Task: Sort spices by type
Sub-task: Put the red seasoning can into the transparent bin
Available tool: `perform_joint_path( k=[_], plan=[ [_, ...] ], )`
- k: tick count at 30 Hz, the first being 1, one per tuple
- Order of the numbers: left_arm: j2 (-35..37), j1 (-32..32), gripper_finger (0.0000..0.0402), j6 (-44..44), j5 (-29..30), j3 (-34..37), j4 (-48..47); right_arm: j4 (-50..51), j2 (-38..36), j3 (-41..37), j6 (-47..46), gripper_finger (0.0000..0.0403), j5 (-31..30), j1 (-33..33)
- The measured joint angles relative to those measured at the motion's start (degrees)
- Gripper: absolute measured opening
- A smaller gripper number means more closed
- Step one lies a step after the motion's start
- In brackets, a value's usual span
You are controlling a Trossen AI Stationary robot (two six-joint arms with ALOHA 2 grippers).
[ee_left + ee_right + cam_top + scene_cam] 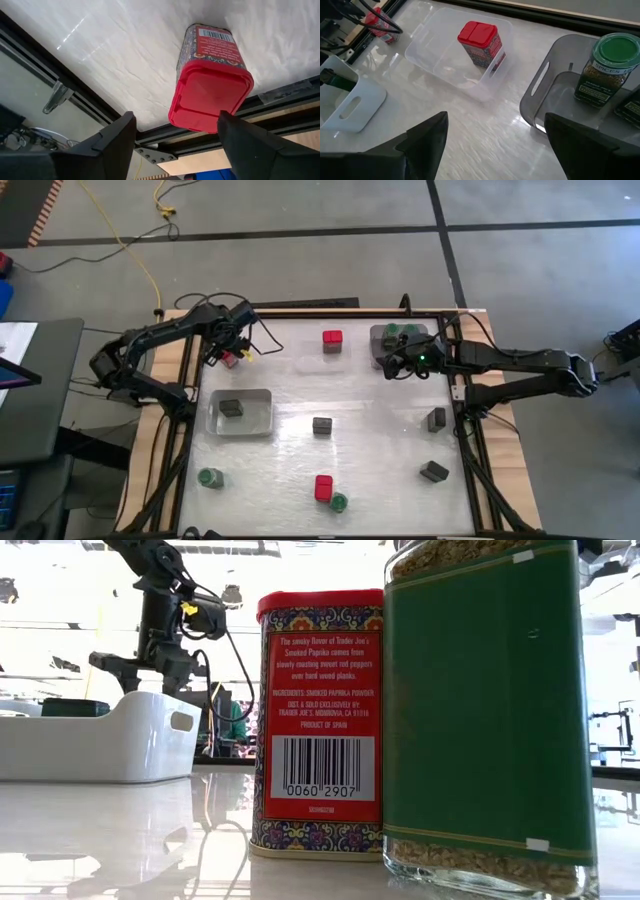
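Ridged green-labelled glass jar (490,710), square red paprika tin (318,720)

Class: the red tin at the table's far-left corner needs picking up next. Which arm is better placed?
Left. Its open tool already straddles the red tin; the right tool is across the table by the grey tray.

Both arms are shown reaching inward over the far part of the table. The left arm (150,345) is bent at the elbow and extended toward the far left corner, where the left gripper (175,131) is pointed downward with its two fingers (117,135) spread apart and nothing clamped between them. The right arm (530,365) is folded sharply at the elbow, its forearm reaching from the right side toward the far right area. The right gripper (495,135) is held above the surface, its fingers (427,137) set wide and empty.
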State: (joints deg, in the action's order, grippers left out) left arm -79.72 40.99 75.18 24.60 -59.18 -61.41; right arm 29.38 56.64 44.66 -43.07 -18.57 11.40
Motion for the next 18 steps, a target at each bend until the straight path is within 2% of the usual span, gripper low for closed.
perform_joint_path(
  k=[5, 9, 18],
  plan=[
    [0.0, 0.0, 0.0296, -1.2, 0.2, 0.0, 0.4, 0.0, 0.0, 0.0, 0.0, 0.0356, 0.0, 0.0],
    [0.0, -0.7, 0.0298, -3.5, 0.1, 0.0, 1.2, 0.0, 0.0, 0.0, 0.1, 0.0356, 0.0, 0.0],
    [0.0, -1.6, 0.0298, -1.9, -0.1, 0.0, 0.0, 0.1, 0.0, 0.0, 0.1, 0.0356, 0.0, 0.0]
  ],
)
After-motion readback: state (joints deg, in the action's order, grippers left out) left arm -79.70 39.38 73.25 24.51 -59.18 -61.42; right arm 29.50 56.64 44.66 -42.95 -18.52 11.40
